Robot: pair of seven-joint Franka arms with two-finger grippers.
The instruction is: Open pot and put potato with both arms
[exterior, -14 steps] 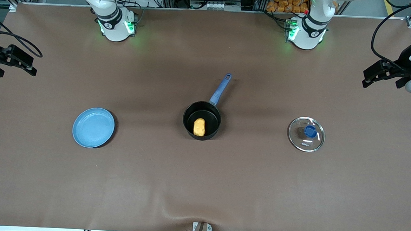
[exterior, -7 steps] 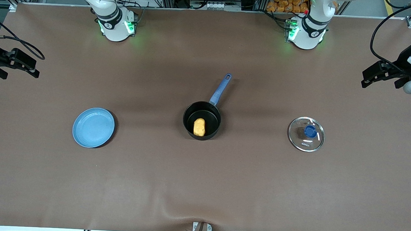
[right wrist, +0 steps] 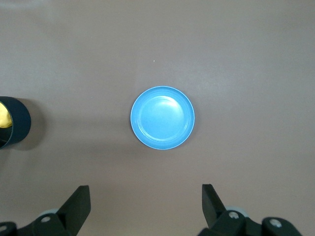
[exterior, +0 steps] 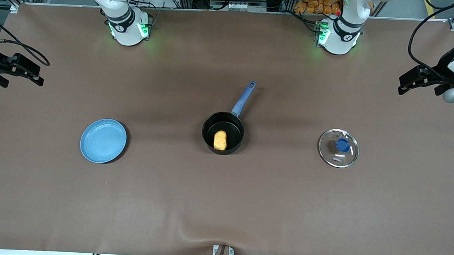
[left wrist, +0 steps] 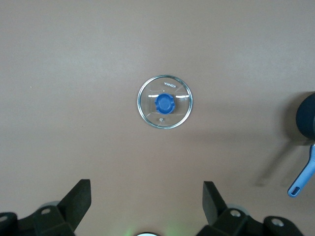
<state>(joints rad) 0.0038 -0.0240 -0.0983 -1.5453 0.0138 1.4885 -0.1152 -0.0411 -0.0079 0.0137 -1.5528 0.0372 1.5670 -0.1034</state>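
Left claw wide open, holds nothing, up over the left arm's end of the bench. Right claw likewise wide and empty, over the right arm's end. Left wrist view looks down on the glass lid, knob up, flat on the bench. Right wrist view centres the blue plate. Only the front view shows the pot whole: mid-bench, uncovered, potato inside, well apart from both claws. Lid sits toward the left arm's end, plate toward the right arm's.
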